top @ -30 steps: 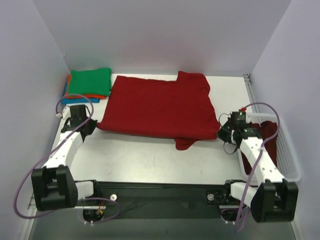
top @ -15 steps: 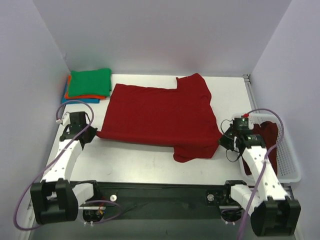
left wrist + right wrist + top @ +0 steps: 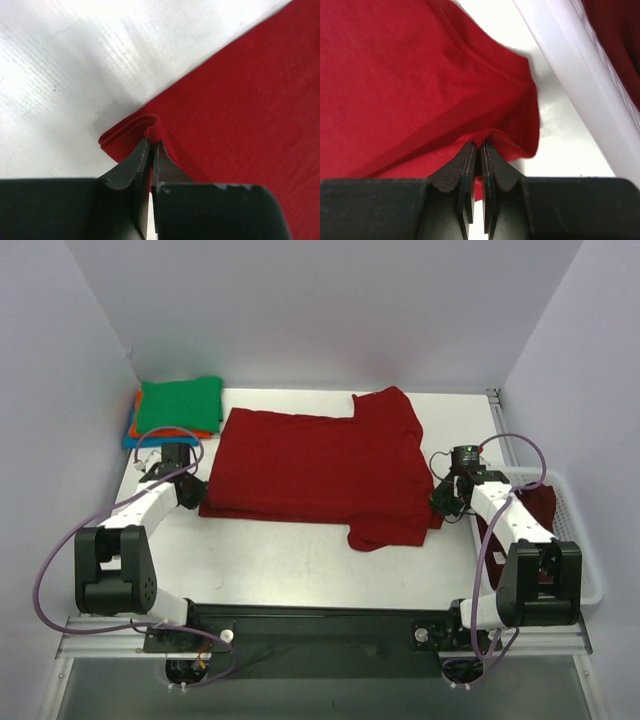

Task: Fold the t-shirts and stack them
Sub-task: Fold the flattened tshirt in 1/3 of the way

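A dark red t-shirt [image 3: 320,468] lies spread across the middle of the table. My left gripper [image 3: 196,498] is shut on its near left corner; in the left wrist view the cloth [image 3: 240,90] is pinched between the fingertips of that gripper [image 3: 151,142]. My right gripper [image 3: 440,502] is shut on the shirt's near right edge, where the right wrist view shows a fold of red cloth [image 3: 410,75] nipped between the tips of the gripper [image 3: 480,146]. A short sleeve [image 3: 385,532] sticks out toward me. Folded green [image 3: 180,403], orange and blue t-shirts form a stack at the back left.
A white slotted basket [image 3: 575,540] stands at the right edge with another dark red shirt [image 3: 540,505] in it, close beside my right arm; its white rim [image 3: 570,65] crosses the right wrist view. Grey walls close in the table on three sides.
Both arms pulled the shirt toward me, then moved inward and away again. The shirt now lies flatter and squarer, and its sleeve has shifted toward me.
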